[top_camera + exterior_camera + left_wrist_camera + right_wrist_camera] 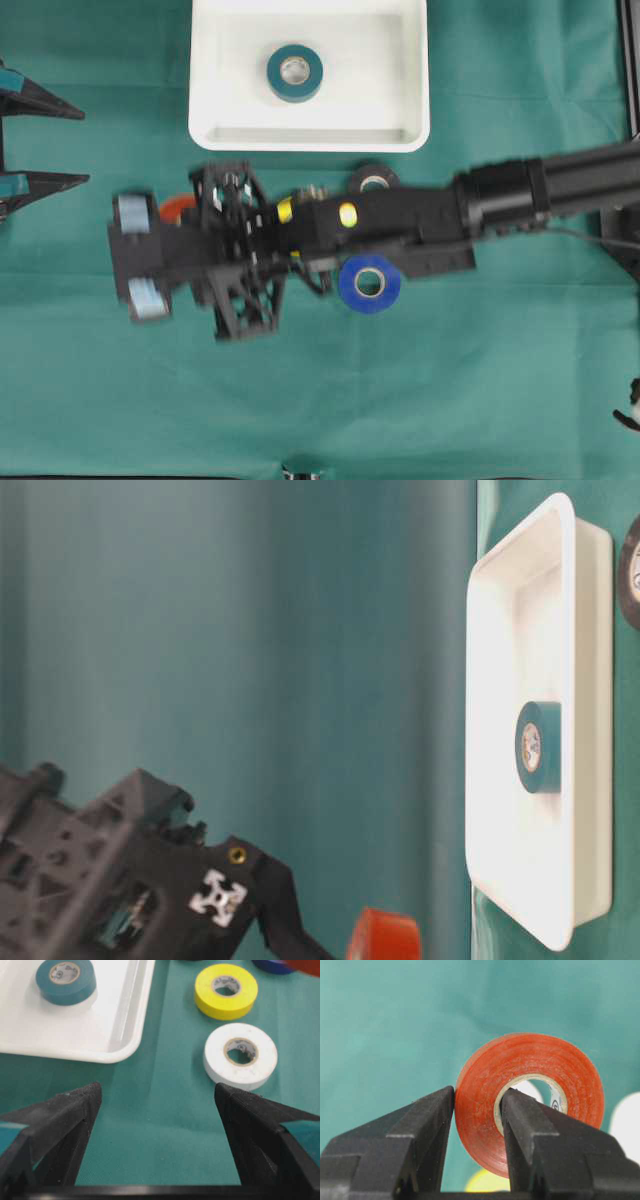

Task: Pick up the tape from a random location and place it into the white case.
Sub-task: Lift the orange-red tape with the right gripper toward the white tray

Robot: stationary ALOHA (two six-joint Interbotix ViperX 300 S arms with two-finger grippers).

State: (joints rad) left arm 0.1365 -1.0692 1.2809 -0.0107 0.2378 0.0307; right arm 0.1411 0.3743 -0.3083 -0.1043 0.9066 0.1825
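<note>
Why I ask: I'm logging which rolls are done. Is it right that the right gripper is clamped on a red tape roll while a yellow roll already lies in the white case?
Not quite. The roll lying in the white case is teal, not yellow; the overhead view shows it. The yellow roll lies on the cloth outside. The right gripper is indeed clamped on the red tape roll.

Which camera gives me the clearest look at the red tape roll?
Right wrist view: the red tape roll fills it, pinched through its wall by the right gripper. Overhead and table-level show only an edge; left wrist shows a blurred sliver at most.
</note>
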